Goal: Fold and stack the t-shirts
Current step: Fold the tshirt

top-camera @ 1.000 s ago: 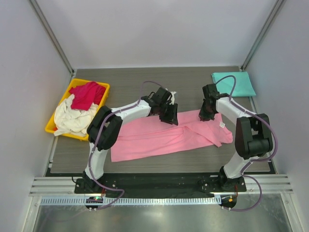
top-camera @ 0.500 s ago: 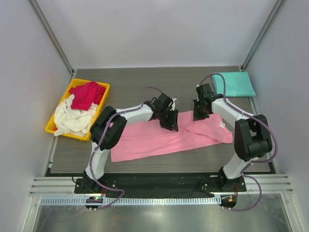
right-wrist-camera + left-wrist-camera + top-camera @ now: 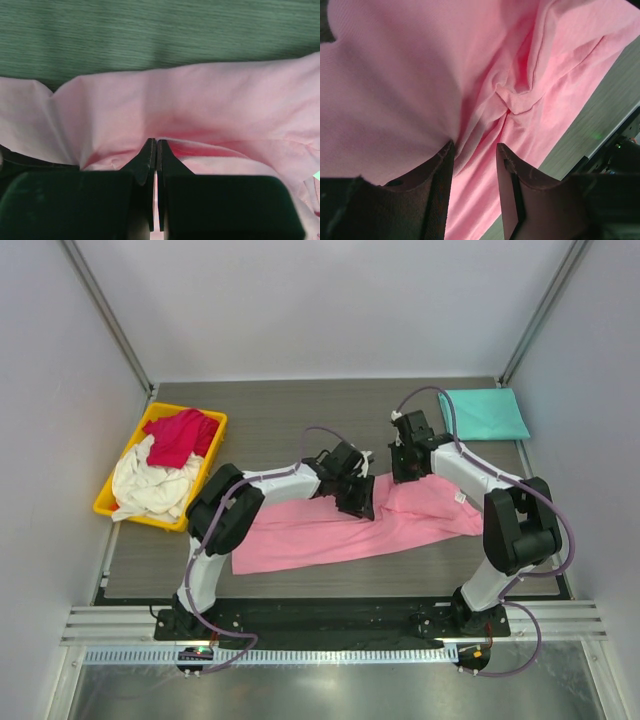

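The light pink t-shirt (image 3: 300, 530) lies spread across the middle of the table, its right part bunched and lifted. My right gripper (image 3: 405, 468) is over the shirt's far right edge; in the right wrist view it (image 3: 156, 142) is shut, pinching a fold of the pink cloth (image 3: 200, 95). My left gripper (image 3: 358, 502) hovers low over the shirt's middle; in the left wrist view it (image 3: 475, 147) is open, with wrinkled pink cloth (image 3: 395, 75) under and beyond its fingers. A folded teal t-shirt (image 3: 487, 412) lies at the far right. Crimson (image 3: 180, 435) and cream white (image 3: 150, 490) t-shirts sit crumpled in the bin.
The yellow plastic bin (image 3: 103, 502) stands at the table's left edge. Bare dark wood-grain tabletop (image 3: 270, 420) shows behind the pink shirt. The two arms reach toward each other over the table's middle, grippers close together.
My right gripper has moved left and a little farther back, while the pink shirt's right edge has stayed in place. The left gripper has shifted slightly nearer.
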Action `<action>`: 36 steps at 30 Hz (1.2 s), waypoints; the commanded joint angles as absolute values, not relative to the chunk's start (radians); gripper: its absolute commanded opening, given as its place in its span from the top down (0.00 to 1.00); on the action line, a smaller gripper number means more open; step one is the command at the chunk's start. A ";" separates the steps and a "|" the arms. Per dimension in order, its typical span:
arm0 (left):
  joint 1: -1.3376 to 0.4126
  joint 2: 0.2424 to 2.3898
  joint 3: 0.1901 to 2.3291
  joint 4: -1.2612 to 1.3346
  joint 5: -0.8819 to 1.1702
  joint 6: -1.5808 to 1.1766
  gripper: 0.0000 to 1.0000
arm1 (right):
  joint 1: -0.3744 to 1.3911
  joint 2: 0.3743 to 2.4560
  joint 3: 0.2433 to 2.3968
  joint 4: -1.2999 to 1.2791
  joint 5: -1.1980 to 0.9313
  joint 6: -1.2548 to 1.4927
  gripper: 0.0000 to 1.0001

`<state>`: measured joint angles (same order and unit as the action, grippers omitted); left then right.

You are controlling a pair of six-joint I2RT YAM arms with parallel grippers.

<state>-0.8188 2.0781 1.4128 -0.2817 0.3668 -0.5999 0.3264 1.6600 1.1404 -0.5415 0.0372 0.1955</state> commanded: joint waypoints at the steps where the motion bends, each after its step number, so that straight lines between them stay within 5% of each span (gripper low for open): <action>1: -0.838 2.040 1.388 -0.275 0.365 -0.612 0.59 | 0.351 1.638 1.184 -0.491 0.067 0.157 0.98; 21: -0.816 1.902 1.374 -0.580 -0.090 -0.650 0.52 | 0.434 1.724 1.230 -0.477 0.074 0.106 0.93; 36: -0.540 1.864 1.269 -0.660 -0.189 -0.626 0.52 | 0.511 1.756 1.233 -0.462 0.109 0.025 0.87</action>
